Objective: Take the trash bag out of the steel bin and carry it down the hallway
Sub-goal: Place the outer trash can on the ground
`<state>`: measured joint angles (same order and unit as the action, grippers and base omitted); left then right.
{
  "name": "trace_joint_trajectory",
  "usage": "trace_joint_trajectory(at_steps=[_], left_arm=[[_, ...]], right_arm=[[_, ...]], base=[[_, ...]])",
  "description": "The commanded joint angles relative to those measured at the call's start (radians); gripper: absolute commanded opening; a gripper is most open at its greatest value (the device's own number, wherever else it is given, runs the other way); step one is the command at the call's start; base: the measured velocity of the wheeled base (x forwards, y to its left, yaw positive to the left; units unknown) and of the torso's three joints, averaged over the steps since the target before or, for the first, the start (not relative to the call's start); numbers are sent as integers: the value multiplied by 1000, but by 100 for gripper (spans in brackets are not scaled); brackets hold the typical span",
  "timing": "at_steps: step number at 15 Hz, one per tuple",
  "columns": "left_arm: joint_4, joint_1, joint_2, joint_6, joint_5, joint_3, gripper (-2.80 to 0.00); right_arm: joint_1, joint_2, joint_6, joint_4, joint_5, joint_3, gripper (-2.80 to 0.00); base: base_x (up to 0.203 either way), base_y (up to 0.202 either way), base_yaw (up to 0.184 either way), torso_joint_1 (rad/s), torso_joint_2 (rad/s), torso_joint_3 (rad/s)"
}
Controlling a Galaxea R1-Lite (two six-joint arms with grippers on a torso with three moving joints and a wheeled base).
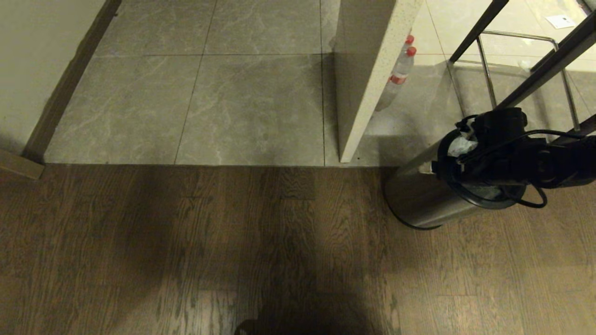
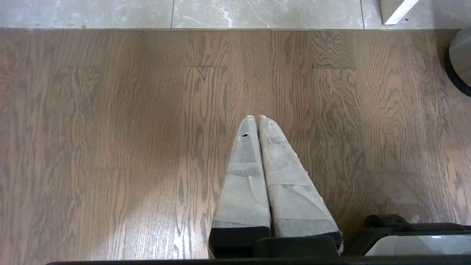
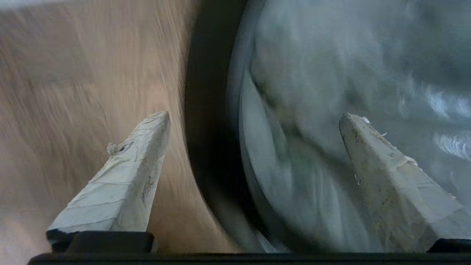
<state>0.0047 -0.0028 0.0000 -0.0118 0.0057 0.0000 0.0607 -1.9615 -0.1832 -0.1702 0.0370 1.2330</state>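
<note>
The right gripper (image 3: 254, 121) is standing spread wide, nothing between its taped fingers (image 3: 128, 173), straddling the thick black rim of the steel bin (image 3: 209, 129): one finger is hanging outside over the wood-plank floor (image 3: 73, 92), the other inside over the trash bag (image 3: 331, 73), whose crinkled clear plastic is lining the bin's mouth. In the head view this gripper (image 1: 470, 149) is hovering at the bin's top on the robot's right, and a pale bunch of bag is showing beside it at the rim. The step in hand looks like the approach for the first grasp, so the removal itself is not yet begun. The next move probably calls for lowering until the fingers are bracketing the folded-over plastic, then pinching film rather than the steel edge. The left gripper (image 2: 256, 117) is idling with fingertips pressed together, empty, above bare planks. Room is tight round the bin: a pale partition edge (image 1: 368, 93) is standing near its far left and metal chair legs (image 1: 486, 79) are crowding behind it. To the left, the grey-tiled hallway (image 1: 209, 93) is lying open beyond the plank edge, between the wall's dark baseboard (image 1: 70, 83) and the partition.
</note>
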Motion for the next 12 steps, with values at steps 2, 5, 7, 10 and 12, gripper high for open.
trace_joint_trajectory(at_steps=[2, 5, 7, 10, 12], left_arm=[[0, 0, -2, 0, 0, 2, -280], [0, 0, -2, 0, 0, 2, -280], [0, 0, -2, 0, 0, 2, -280], [0, 0, -2, 0, 0, 2, -280], [0, 0, -2, 0, 0, 2, -280]], right_arm=[[10, -80, -1, -80, 1, 6, -103], [10, -80, -1, -80, 1, 6, -280], [10, -80, -1, -80, 1, 6, -280], [10, -80, -1, -80, 1, 6, -280], [10, -80, -1, -80, 1, 6, -280]], base=[[0, 0, 0, 0, 0, 0], [0, 0, 0, 0, 0, 0], [0, 0, 0, 0, 0, 0], [0, 0, 0, 0, 0, 0], [0, 0, 0, 0, 0, 0]])
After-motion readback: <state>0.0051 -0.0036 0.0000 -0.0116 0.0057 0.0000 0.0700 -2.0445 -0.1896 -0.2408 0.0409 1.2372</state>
